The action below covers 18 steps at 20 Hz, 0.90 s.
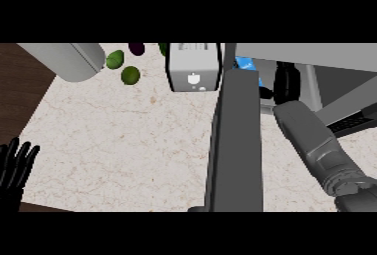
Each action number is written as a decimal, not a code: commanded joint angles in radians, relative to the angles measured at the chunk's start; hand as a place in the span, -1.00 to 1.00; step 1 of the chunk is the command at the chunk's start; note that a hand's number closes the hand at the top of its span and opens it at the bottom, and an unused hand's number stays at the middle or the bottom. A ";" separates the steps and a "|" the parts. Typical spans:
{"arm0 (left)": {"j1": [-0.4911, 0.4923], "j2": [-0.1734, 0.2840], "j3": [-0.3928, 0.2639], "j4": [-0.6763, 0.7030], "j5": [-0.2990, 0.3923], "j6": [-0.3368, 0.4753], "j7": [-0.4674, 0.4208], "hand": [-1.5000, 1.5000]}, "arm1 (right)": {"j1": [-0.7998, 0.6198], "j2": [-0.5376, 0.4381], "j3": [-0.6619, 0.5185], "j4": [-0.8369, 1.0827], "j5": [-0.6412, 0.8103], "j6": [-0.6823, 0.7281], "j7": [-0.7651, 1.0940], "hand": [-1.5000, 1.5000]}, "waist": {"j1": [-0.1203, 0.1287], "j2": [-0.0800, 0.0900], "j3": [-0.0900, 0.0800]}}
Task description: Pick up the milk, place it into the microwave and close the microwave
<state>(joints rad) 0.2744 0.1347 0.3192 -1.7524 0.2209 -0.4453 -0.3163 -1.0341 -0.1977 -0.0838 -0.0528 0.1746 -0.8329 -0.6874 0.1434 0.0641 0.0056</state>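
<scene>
Above the marble counter (117, 134), the right hand (285, 82) reaches into the microwave (324, 60), fingers hidden, beside something blue (245, 63).

No readable text appears; the white boxy toaster (193, 67) carries only small white marks on its front.

The milk (246, 63) shows only as a small bright blue patch at the top of the view — most of it is hidden. It sits just past the top end of the microwave door, inside the microwave's opening. Whether it stands up or tilts, I cannot tell.

The microwave (309, 55) is grey and fills the top right corner. Its door (237, 144) is open — a long dark grey slab running from near the milk to the bottom edge.
</scene>
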 commanded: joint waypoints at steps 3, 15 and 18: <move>-0.009 -0.022 -0.011 0.026 -0.025 0.012 -0.030 -1.00 | -0.008 -0.012 -0.001 -0.002 0.002 0.035 -0.002 -1.00 | -0.015 -0.006 -0.001; 0.061 -0.045 -0.012 -0.002 -0.039 -0.003 -0.077 -1.00 | 0.088 0.025 -0.043 -0.045 -0.032 0.069 -0.099 -1.00 | -0.045 -0.025 -0.001; 0.080 -0.029 0.011 0.001 -0.035 -0.012 -0.085 -1.00 | 0.079 -0.004 -0.053 -0.046 -0.041 0.164 -0.099 -1.00 | -0.055 -0.031 -0.001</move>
<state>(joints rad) 0.3241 0.1088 0.3244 -1.7450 0.1944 -0.4503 -0.3807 -0.9767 -0.1863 -0.1222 -0.0890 0.1466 -0.7456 -0.7527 0.1029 0.0408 0.0048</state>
